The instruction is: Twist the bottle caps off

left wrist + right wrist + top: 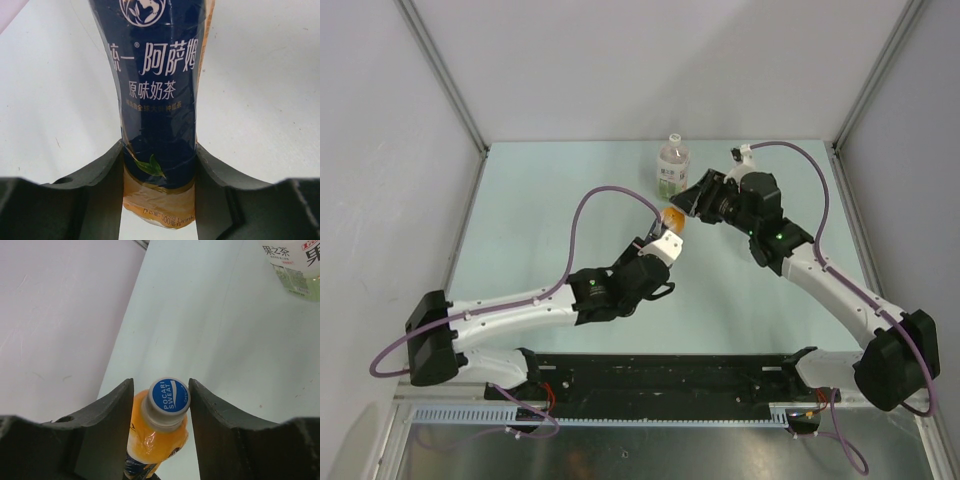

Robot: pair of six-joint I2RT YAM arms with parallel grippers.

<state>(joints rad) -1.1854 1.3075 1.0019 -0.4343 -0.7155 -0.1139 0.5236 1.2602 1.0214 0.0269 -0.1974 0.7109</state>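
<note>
Overhead view of two robot arms meeting over a pale green table, both at one milk-tea bottle with a dark blue label and an orange body. The left gripper is clamped on this bottle, its two dark fingers pressed against the label on either side of the lower body. The bottle's neck end points away from the left arm, toward the right gripper. The blue-topped cap, with white lettering and a pale skirt, is on the bottle's neck and sits between the right gripper's fingers. One finger looks to be touching the cap's edge and the other shows a clear gap, so this claw is not squeezing the cap. Just beyond the milk-tea bottle, toward the far edge of the table, a clear bottle with a green label stands upright, its whitish cap on.
</note>
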